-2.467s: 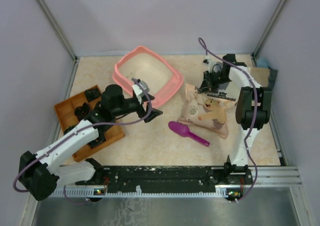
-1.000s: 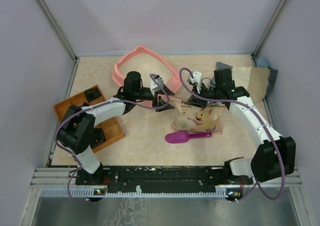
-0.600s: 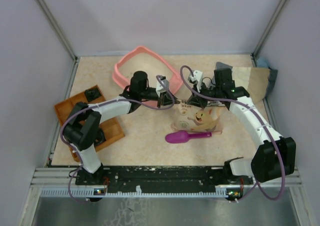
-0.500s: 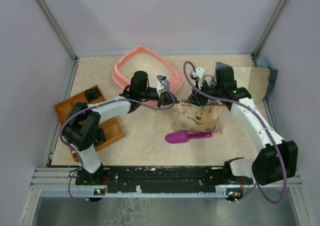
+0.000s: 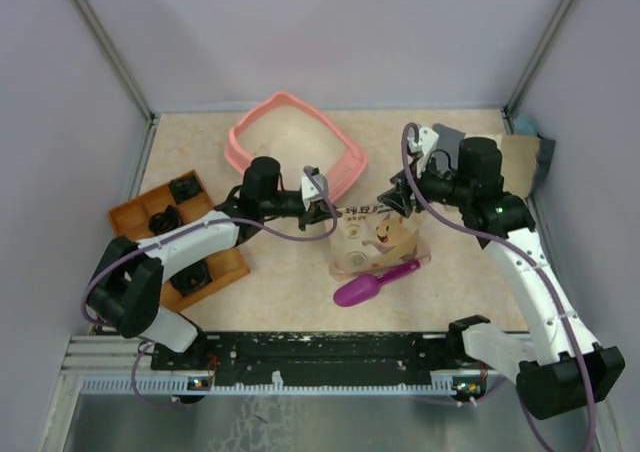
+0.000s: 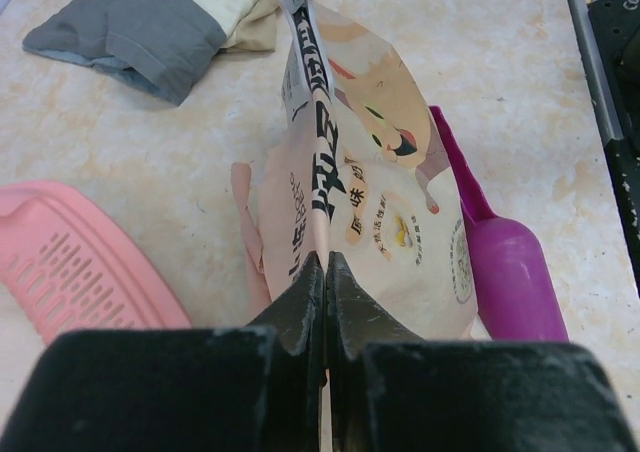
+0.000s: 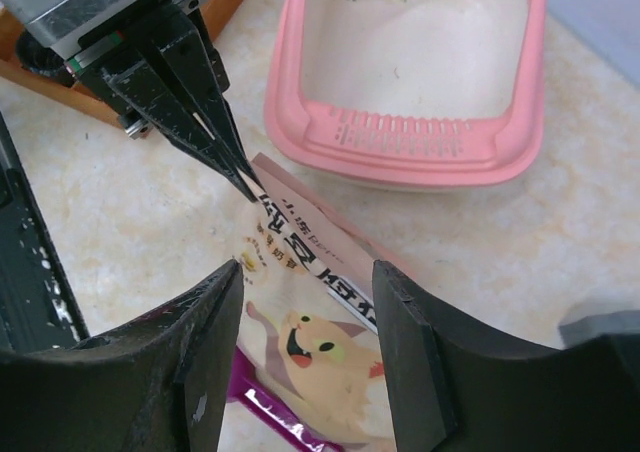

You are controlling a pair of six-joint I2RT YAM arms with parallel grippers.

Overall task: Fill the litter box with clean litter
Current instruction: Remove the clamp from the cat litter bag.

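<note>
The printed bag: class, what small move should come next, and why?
Probably close the right claw on the bag's top edge. It stands open astride that edge, while the left claw pinches one end shut. Two grips would likely let the arms pull the bag open.

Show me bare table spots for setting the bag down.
Bare table lies between the orange tray and the scoop, and between the litter box and the left wall. Crowded around the bag, where the left gripper and right gripper meet.
</note>
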